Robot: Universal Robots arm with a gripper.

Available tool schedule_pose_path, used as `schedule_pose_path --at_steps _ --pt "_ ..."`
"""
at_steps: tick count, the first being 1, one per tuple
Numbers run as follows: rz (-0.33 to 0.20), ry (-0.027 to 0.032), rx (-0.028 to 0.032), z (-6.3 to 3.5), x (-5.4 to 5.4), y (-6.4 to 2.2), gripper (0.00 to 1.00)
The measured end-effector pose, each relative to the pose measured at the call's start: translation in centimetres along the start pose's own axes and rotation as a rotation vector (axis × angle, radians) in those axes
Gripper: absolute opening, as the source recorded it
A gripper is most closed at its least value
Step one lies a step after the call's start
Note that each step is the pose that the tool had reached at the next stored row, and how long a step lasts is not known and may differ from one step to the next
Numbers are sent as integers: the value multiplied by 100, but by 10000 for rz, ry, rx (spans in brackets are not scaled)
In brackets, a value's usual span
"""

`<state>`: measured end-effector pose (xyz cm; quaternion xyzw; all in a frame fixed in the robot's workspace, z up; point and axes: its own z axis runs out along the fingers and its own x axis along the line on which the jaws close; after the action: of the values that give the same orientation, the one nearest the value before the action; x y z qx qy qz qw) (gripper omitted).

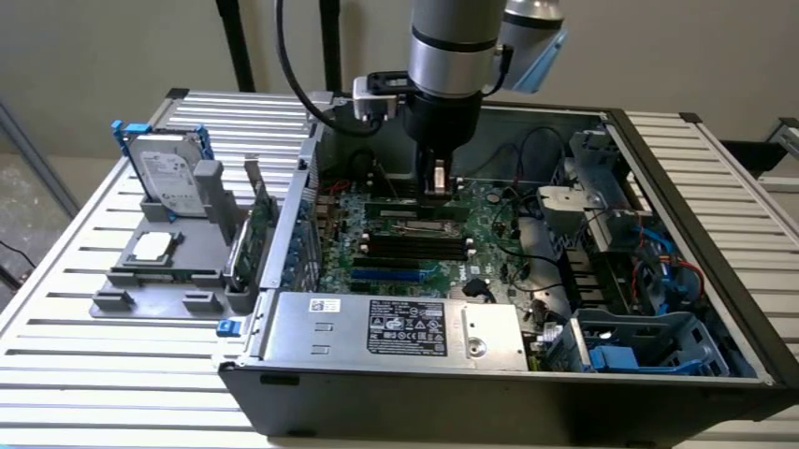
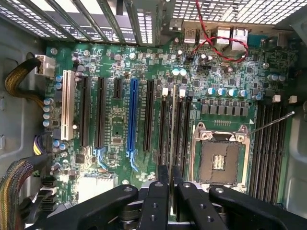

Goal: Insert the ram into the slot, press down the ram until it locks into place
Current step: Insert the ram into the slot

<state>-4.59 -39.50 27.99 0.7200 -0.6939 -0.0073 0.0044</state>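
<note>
Evidently the step in hand is lining the stick up over its socket. The pincer is pinching the ram, one finger on each flat face. The wrist view looks along the stick's thin edge, so it reads as a pale line running away from the fingertips. That line lies along the slot, one of the bank of black sockets between the CPU socket and the long blue slot on the motherboard. Whether the lower edge has entered the socket or hangs just above it I cannot tell.

To do this well, I judge the stick should sit upright and parallel to the socket along its whole length. A slight twist would land one end on the neighbouring socket's wall. The white end clips should be open and the notch should match the key, though neither is clear enough to confirm. Pressure should go straight down and evenly, since force on one end would tilt the stick and strain the board.

In the exterior view the arm stands upright inside the open computer case, which rests on the slatted table. The ram is gripped at its upper edge, between the fingers, and the rest of it reaches from the pincer toward the board
</note>
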Motion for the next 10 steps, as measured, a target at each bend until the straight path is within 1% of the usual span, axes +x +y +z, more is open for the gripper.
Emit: schedule_pose_path --at_steps 10 --pt "-1 1 0 175 36 -2 14"
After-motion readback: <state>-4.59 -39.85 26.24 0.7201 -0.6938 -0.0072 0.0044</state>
